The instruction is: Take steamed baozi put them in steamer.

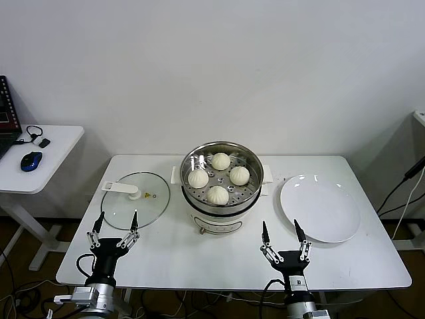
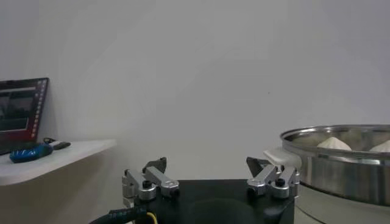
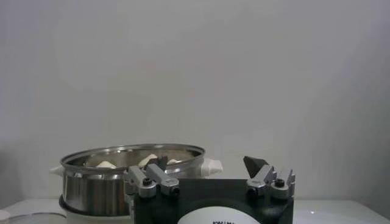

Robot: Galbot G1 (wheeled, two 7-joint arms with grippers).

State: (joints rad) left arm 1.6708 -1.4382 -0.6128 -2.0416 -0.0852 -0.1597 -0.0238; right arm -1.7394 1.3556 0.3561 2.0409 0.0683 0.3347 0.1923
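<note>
Shiny steel steamer (image 1: 222, 183) at the centre of the head view, on a white base on the white counter (image 1: 166, 259). Four steamed baozi (image 1: 218, 195) inside, on the perforated tray: one toward the back (image 1: 221, 161), one left (image 1: 198, 178), one right (image 1: 239, 175), one at the front. Flat glass lid (image 1: 136, 201) left of centre, lying on the counter just beside the steamer. White plate (image 1: 320, 207) right of centre, near the steamer, not touching it.

Right hand (image 1: 283, 234) low in the frame, right of centre, in front of the gap between steamer and plate; fingers spread wide, holding nothing, touching nothing. Left hand (image 1: 115, 224) low in the frame, left of centre, at the front edge of the lid; fingers wide apart too, gripping nothing. From the head view, cannot tell whether its tips touch the glass.

Seen in the left wrist view: steamer rim (image 2: 341, 135) at the right edge with two bun tops (image 2: 332, 143) above it, and a side table (image 2: 55, 159) at the left edge with a blue mouse (image 2: 27, 152) and a dark screen (image 2: 21, 112). Right wrist view: steamer (image 3: 131, 173) from the side, at lower left of the frame, with bun tops just clearing the rim. Plate as a whole, glass lid in full and the count of four buns clear only in the head view.
</note>
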